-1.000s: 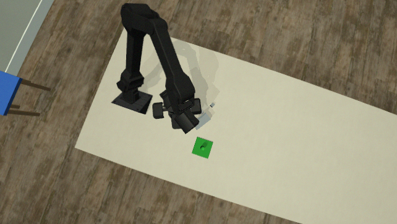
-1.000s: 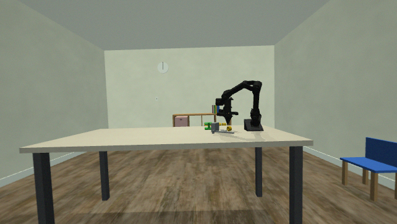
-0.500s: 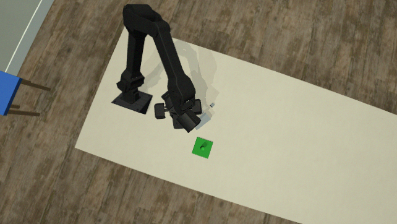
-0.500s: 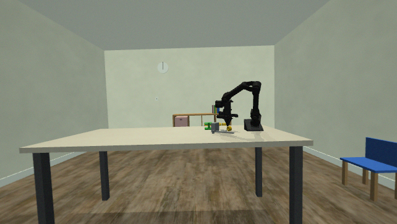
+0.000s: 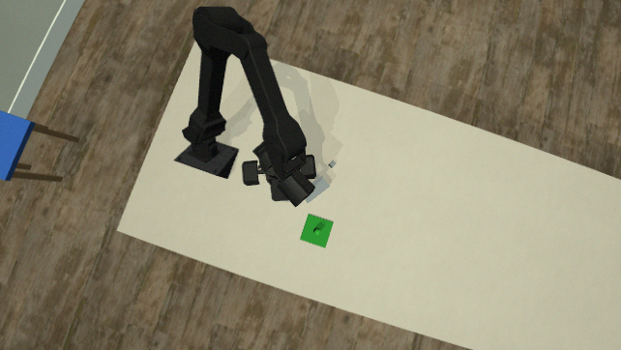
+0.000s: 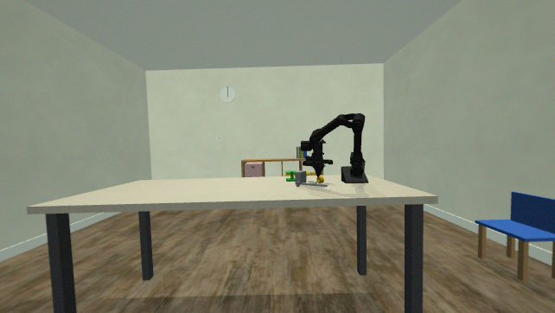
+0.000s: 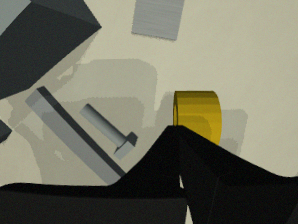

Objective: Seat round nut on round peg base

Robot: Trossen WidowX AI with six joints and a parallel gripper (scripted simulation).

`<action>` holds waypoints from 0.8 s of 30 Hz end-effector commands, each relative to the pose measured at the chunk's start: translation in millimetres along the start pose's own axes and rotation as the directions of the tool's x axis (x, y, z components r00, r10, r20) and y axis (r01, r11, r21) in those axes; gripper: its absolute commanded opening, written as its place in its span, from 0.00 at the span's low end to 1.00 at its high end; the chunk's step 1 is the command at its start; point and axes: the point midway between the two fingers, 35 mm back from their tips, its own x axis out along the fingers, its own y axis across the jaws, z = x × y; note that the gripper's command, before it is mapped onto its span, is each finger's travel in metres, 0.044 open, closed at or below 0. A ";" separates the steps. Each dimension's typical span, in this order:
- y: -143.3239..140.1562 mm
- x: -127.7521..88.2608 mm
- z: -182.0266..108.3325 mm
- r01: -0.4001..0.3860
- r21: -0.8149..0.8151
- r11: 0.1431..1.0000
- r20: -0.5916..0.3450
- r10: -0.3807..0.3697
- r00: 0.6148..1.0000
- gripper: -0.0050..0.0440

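The yellow round nut [image 7: 197, 115] [image 6: 320, 179] lies on the table just beyond my fingertips in the wrist view. My gripper [image 7: 174, 133] [image 6: 319, 174] is shut with its tips together, low over the table, right at the nut's near edge; nothing shows between the fingers. In the top view the wrist hides both the tips and the nut. The green square base [image 5: 316, 231] [image 6: 290, 175] with its short round peg [image 5: 318, 226] lies a short way in front of the gripper, apart from the nut.
A large grey block [image 7: 40, 23] [image 5: 316, 189] [image 6: 300, 178], a small grey square [image 7: 158, 12], a grey bolt [image 7: 109, 129] and a long thin grey bar [image 7: 67, 129] lie close by. The arm's base [image 5: 207, 160] stands at the table's edge. A blue chair [image 6: 519, 225] stands off the table.
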 end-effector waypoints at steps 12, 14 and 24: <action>6.3 -0.6 -0.7 -0.006 -0.005 1.000 0.001 0.006 1.000 0.00; 6.3 -0.6 -0.7 -0.006 -0.005 1.000 0.001 0.006 1.000 0.00; 8.6 -0.4 -0.9 -0.006 -0.005 1.000 0.001 0.006 1.000 0.00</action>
